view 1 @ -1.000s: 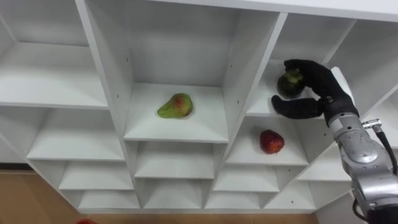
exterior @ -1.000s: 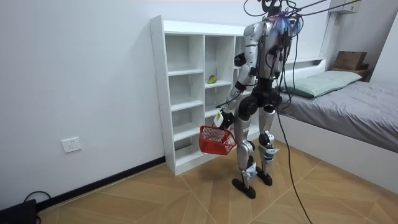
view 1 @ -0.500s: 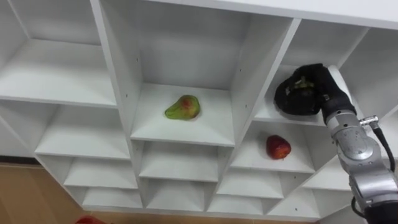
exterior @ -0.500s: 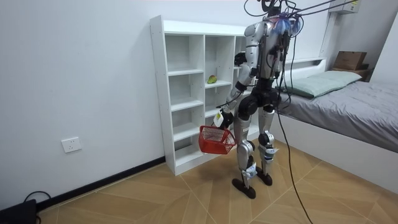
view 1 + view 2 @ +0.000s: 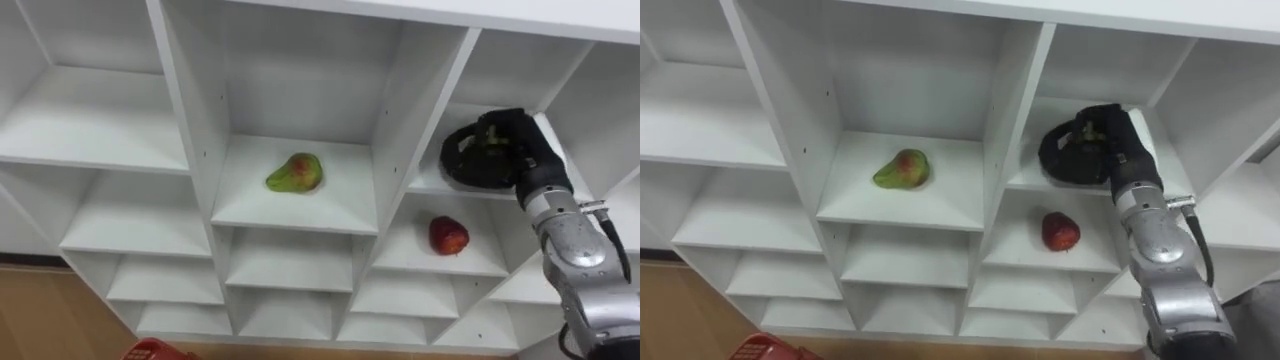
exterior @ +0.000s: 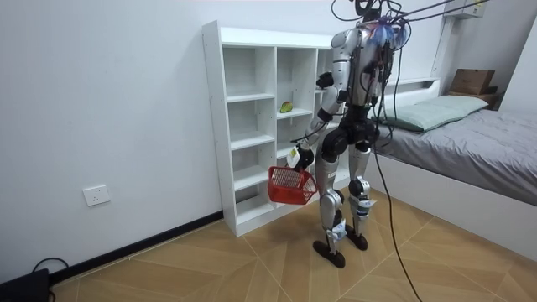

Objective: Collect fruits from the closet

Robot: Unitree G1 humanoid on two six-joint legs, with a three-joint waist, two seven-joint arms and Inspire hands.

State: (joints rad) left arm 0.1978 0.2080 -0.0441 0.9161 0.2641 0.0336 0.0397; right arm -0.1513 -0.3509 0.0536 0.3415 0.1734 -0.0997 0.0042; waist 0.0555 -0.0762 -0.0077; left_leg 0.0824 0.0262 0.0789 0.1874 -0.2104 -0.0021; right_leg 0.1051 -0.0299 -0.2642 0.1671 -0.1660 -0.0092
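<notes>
Slip risk: dark fruit (image 5: 492, 137) clamped in the right hand (image 5: 505, 158)'s fingers (image 5: 462, 166) could be knocked loose against the closet divider (image 5: 425, 110) when withdrawn from the shelf (image 5: 432, 183).

White closet (image 5: 188, 110), pear (image 5: 294, 172) on middle shelf, red apple (image 5: 448, 235) in compartment lower right

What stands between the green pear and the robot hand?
The closet's white upright divider separates the pear from the right robot hand, which is curled round a dark fruit. Both eye views show it.
</notes>
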